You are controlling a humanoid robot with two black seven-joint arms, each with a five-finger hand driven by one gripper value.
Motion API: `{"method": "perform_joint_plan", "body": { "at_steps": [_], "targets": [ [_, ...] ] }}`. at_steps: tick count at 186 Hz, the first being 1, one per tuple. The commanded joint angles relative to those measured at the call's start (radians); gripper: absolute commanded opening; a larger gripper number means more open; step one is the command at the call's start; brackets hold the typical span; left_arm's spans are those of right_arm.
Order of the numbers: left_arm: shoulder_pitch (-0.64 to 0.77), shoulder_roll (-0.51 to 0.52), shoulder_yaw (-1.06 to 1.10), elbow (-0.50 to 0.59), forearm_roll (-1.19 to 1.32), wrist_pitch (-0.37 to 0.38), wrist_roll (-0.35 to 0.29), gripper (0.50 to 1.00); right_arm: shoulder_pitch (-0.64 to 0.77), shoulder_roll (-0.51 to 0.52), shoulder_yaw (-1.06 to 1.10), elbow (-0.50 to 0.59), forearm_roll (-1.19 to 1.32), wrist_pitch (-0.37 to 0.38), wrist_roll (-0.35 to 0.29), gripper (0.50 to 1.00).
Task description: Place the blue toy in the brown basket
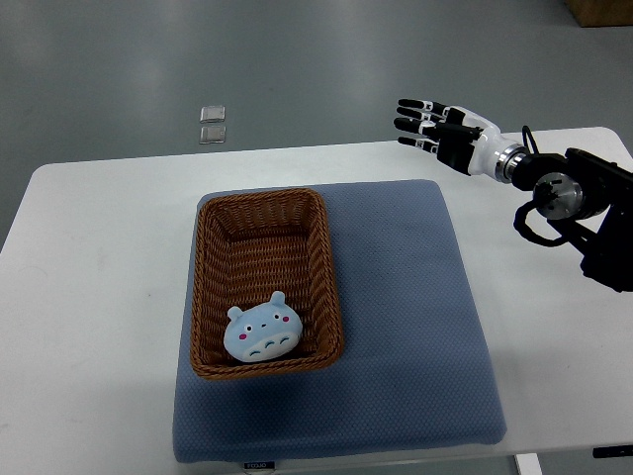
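The blue toy (262, 332), a round plush face with pink cheeks, lies inside the brown wicker basket (326, 247) at its near end. My right hand (427, 124) hovers above the table's far right part, well away from the basket, with its fingers stretched out and holding nothing. Its arm comes in from the right edge. No left arm shows.
The basket stands on a blue-grey mat (415, 327) that covers the middle of the white table (99, 297). Two small clear squares (213, 124) lie on the floor beyond the table's far edge.
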Motion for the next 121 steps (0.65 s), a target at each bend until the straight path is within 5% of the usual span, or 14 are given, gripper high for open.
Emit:
{"method": "perform_joint_plan", "body": {
  "at_steps": [1,121],
  "targets": [
    [0.000,0.000,0.000,0.000,0.000,0.000,0.000,1.000,-0.014,0.005,0.009,-0.018,0.021,0.007,-0.001,0.903],
    [0.000,0.000,0.000,0.000,0.000,0.000,0.000,1.000,-0.066,0.044,0.012,-0.027,0.010,0.009,0.012,0.915]
  ]
}}
